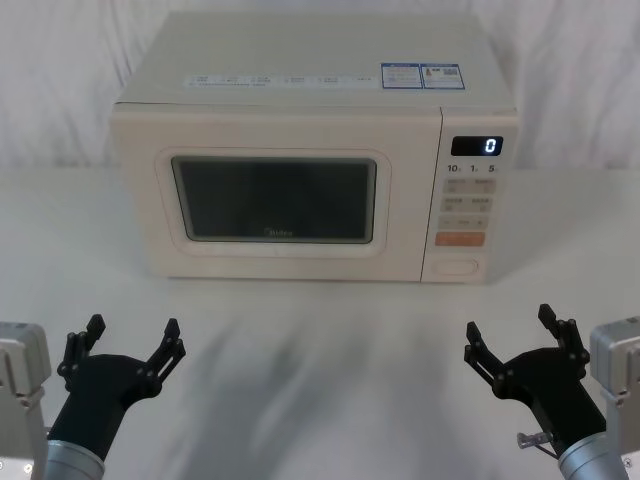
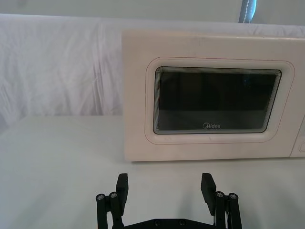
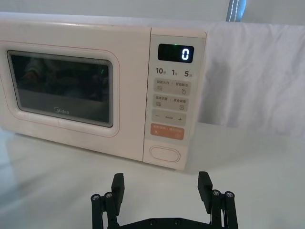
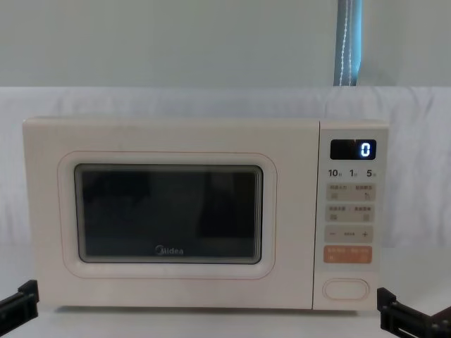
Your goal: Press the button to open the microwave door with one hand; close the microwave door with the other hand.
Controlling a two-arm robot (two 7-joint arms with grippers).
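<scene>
A cream microwave stands at the back of the white table. Its door [image 1: 275, 200] [image 2: 209, 98] [image 3: 66, 88] [image 4: 169, 215], with a dark window and a Midea logo, is shut flush. The wide pill-shaped button [image 1: 460, 268] [image 3: 165, 153] [image 4: 346, 289] sits at the bottom of the control panel, below an orange key. My left gripper [image 1: 130, 345] [image 2: 165, 187] hovers open near the table's front left, well short of the door. My right gripper [image 1: 515, 335] [image 3: 161, 185] is open at the front right, in line with the button but apart from it.
The display [image 1: 478, 146] reads 0. White cloth covers the table [image 1: 320, 350] and hangs behind the microwave. Bare table lies between the grippers and the microwave front.
</scene>
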